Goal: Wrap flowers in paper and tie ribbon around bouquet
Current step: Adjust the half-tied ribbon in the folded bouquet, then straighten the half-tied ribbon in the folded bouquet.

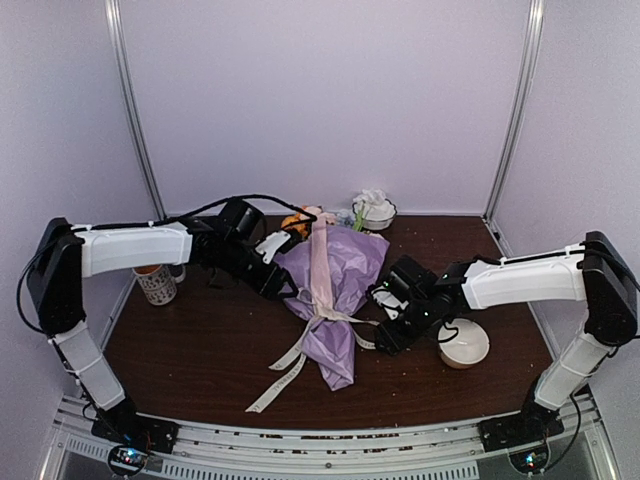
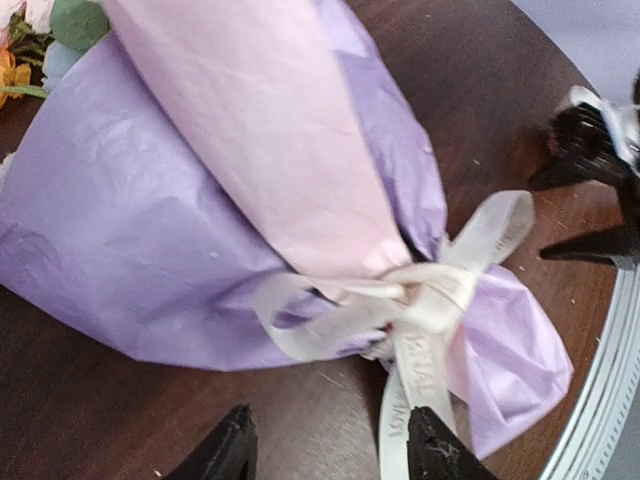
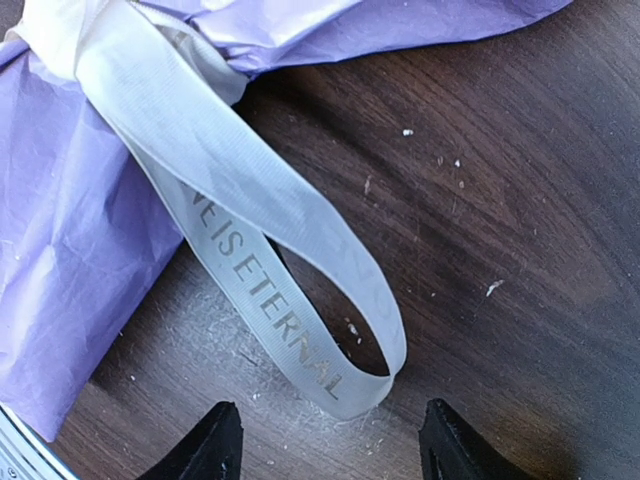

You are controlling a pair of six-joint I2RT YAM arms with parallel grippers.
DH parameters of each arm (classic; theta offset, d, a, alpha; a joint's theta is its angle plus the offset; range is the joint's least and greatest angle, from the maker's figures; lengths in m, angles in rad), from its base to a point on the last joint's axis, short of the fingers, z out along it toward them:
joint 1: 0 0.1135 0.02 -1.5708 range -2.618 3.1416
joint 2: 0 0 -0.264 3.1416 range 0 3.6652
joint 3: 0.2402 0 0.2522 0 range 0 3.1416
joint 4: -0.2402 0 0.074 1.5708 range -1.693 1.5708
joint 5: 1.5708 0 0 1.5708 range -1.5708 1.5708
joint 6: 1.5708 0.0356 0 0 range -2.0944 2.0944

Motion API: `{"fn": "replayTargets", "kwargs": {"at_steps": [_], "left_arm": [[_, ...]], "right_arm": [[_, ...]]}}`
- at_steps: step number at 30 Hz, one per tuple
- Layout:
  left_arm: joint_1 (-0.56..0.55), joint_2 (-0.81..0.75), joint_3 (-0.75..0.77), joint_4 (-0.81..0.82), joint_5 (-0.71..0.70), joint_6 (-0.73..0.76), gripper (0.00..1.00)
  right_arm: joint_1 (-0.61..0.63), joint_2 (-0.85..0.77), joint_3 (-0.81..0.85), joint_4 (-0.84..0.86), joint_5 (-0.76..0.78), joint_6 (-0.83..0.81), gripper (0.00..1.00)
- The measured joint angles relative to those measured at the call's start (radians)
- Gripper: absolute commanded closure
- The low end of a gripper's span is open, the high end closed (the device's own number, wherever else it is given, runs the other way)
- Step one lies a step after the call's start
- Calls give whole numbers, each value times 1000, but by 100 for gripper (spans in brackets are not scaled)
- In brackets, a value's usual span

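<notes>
Bouquet (image 1: 335, 290) lies flat near the middle of the table (image 1: 200, 350), wide end pointing away from the arm bases and narrow end toward them. Paper (image 2: 130, 230) is wrapped into a cone, lilac side out, with a pale pink fold running down its length. Flowers (image 1: 297, 222) show only at the wide end, as an orange bloom and some green. Ribbon (image 2: 420, 300) is cinched round the narrow neck in a knot with loops; its tails trail onto the wood on the near-left side of the bouquet. Judged from this, wrapping and tying look essentially done.

Left gripper (image 2: 330, 455) sits just left of the bouquet, aimed at the knot, jaws apart and clamped on nothing; one ribbon tail runs close beside one finger. Right gripper (image 3: 330, 445) sits just right of the bouquet, jaws likewise apart and empty, with a printed ribbon loop lying just ahead of the gap. This flanking position suits releasing or adjusting the bow.

A patterned mug (image 1: 157, 283) stands well left of the bouquet, a white bowl (image 1: 463, 343) right of it, and a second bowl (image 1: 376, 212) just beyond it. The surface is dark wood grain with pale specks. Plain pale walls (image 1: 320, 100) enclose three sides.
</notes>
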Motion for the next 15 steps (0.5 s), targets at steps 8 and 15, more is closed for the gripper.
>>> {"fn": "replayTargets", "kwargs": {"at_steps": [8, 15], "left_arm": [[45, 220, 127, 8, 6, -24, 53], [43, 227, 133, 4, 42, -15, 64]], "right_arm": [[0, 6, -2, 15, -3, 7, 39], [0, 29, -2, 22, -6, 10, 40]]}}
